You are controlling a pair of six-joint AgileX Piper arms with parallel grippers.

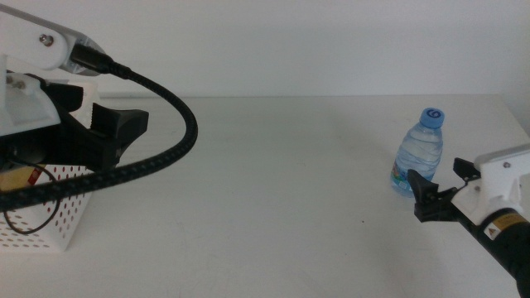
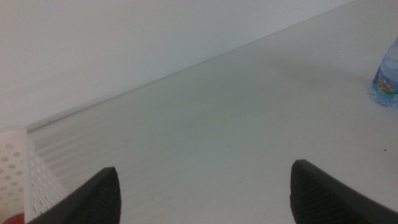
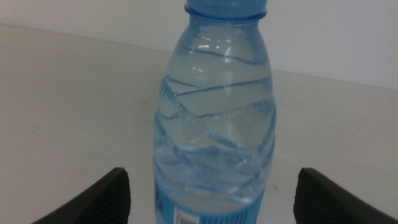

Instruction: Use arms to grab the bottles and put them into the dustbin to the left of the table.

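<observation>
the water bottle [image 1: 418, 159] stands upright near the right end of the desk [image 1: 273, 182], blue cap up, so its long axis runs straight up from the surface. in the right wrist view the water bottle [image 3: 214, 118] fills the middle of the picture, its ribbed clear body centred between the two dark jaws, which sit wide apart on either side and do not touch it. that centring reads as deliberate: the right gripper [image 1: 432, 199] is lined up low and just beside the bottle, spread, so that a short advance would bring the jaws around the body below the shoulder. approaching from the side suits a standing bottle, since the jaws can close across its width without tipping it.

the left gripper [image 1: 116, 132] is at the far left, above the dustbin [image 1: 50, 223], well apart from the bottle. in its wrist view the jaws are spread with nothing between them, the perforated white wall of the dustbin [image 2: 22, 168] shows beside one jaw, and the water bottle [image 2: 387, 78] is a small shape far across the desk. something red and yellow shows through the basket wall, too hidden to name. my judgement is that this last bottle remains to be grasped.
</observation>
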